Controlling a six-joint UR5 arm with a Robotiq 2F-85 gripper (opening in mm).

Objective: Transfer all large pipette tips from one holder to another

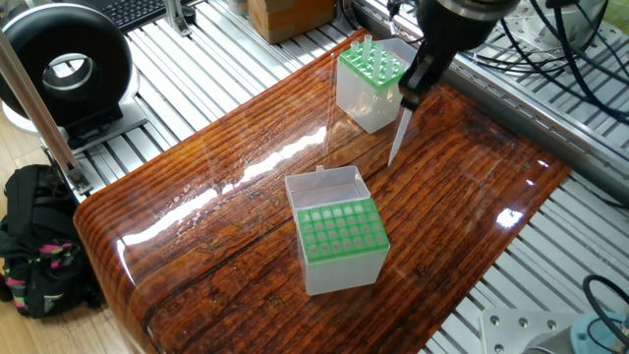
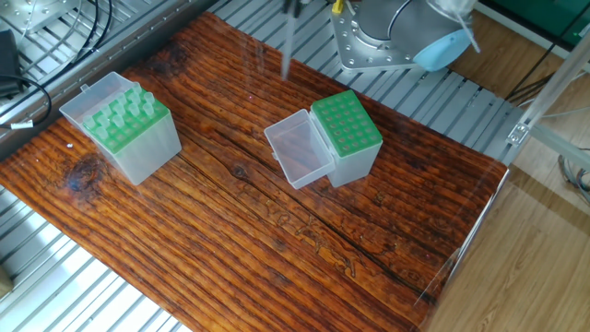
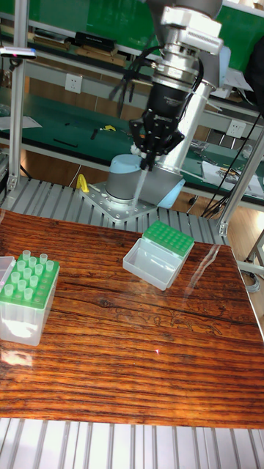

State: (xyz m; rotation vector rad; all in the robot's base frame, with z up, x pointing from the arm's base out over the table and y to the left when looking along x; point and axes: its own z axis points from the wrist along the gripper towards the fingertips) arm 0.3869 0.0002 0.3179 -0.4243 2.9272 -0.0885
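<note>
A glossy, dark wood-grain worktop point(image 2: 277, 240) sits on a slatted metal frame point(image 1: 246, 69). Two clear boxes stand on it, well apart. One box point(image 2: 124, 129) has tips point(image 3: 28, 272) standing in its green rack. The other box point(image 2: 346, 138) has an empty-looking green rack, its lid point(image 2: 300, 149) hinged open.
</note>
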